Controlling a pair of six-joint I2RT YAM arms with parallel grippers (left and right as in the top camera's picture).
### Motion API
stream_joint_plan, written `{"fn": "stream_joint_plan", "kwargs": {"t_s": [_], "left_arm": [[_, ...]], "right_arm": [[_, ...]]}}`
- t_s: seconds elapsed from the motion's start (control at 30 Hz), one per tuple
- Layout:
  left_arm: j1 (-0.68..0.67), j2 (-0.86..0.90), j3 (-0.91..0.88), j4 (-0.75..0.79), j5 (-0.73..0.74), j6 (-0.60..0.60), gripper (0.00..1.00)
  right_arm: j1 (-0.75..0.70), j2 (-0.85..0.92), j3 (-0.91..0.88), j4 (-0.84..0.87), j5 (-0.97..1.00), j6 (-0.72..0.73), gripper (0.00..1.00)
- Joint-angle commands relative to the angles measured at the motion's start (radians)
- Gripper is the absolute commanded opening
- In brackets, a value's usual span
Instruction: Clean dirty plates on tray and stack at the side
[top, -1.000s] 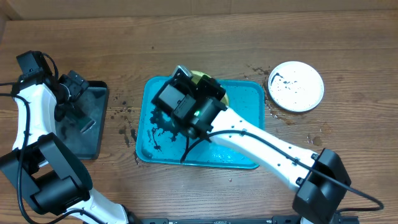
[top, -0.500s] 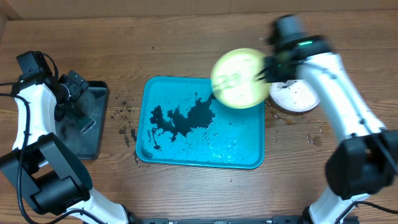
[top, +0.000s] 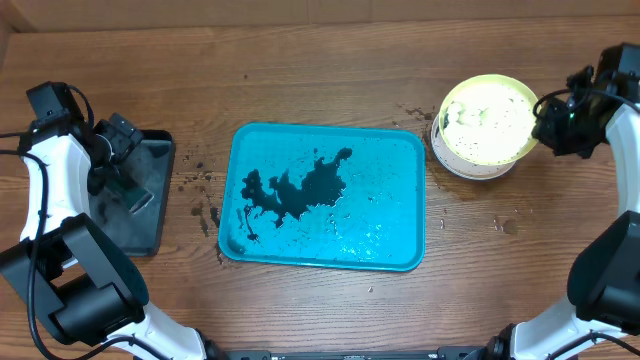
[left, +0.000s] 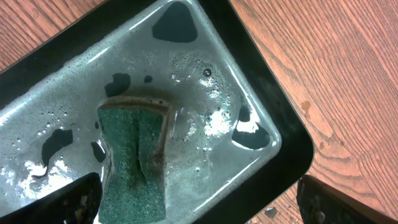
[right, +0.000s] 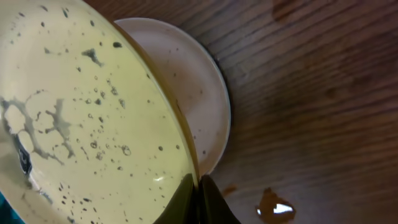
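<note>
Brown wood-grain counter (top: 300, 60) filled the overhead view. At its middle lay the tray (top: 400, 150), with no plate on it and a dark puddle (top: 300, 190) spread across its left half, with wet beads toward the near right corner. A black tray (top: 140, 225) sat at the left, apart from it, holding soapy water.

Right of the tray, at the far right of the counter, the yellow-green plate (top: 490, 120) was held tilted over a white plate (top: 470, 170), covering most of it. Only a crescent of the white one showed at the near left. Whether the two touched could not be told. Beads of water and black specks covered the yellow-green plate's pale inside.

The right end effector (right: 199, 199) was pinching that plate's rim at its right edge. The left end effector (left: 202, 202) hovered above the black tray with its fingers (left: 78, 199) spread wide.

A green sponge (left: 134, 158) lay in the soapy water between those fingers. Dark specks (top: 200, 195) dotted the counter between the trays, and a small wet spot (right: 273, 208) shone beside the white plate.
</note>
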Motion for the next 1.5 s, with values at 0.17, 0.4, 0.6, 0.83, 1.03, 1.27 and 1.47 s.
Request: {"fn": "stream_joint_plan", "kwargs": {"t_s": [0.17, 0.4, 0.6, 0.83, 1.03, 1.27, 1.47], "left_arm": [[-0.001, -0.026, 0.015, 0.002, 0.003, -0.003, 1.0], [-0.001, -0.026, 0.015, 0.002, 0.003, -0.003, 1.0], [-0.001, -0.026, 0.015, 0.002, 0.003, -0.003, 1.0], [-0.001, -0.026, 0.015, 0.001, 0.003, -0.003, 1.0], [-0.001, -0.026, 0.015, 0.002, 0.003, -0.003, 1.0], [-0.001, -0.026, 0.015, 0.002, 0.003, -0.003, 1.0], [-0.001, -0.026, 0.015, 0.002, 0.003, -0.003, 1.0]], "right_arm": [[0.003, -0.027, -0.213, 0.283, 0.0, 0.075, 0.04], [0.007, -0.027, -0.239, 0.283, -0.027, 0.078, 0.4], [0.007, -0.097, -0.196, 0.182, -0.241, 0.077, 0.45], [0.007, -0.408, -0.196, 0.09, -0.268, 0.068, 0.64], [0.007, -0.682, -0.242, -0.059, -0.211, 0.066, 0.75], [0.007, -0.939, -0.414, -0.106, -0.225, 0.102, 1.0], [0.007, -0.954, -0.436, -0.107, -0.249, 0.186, 1.0]]}}
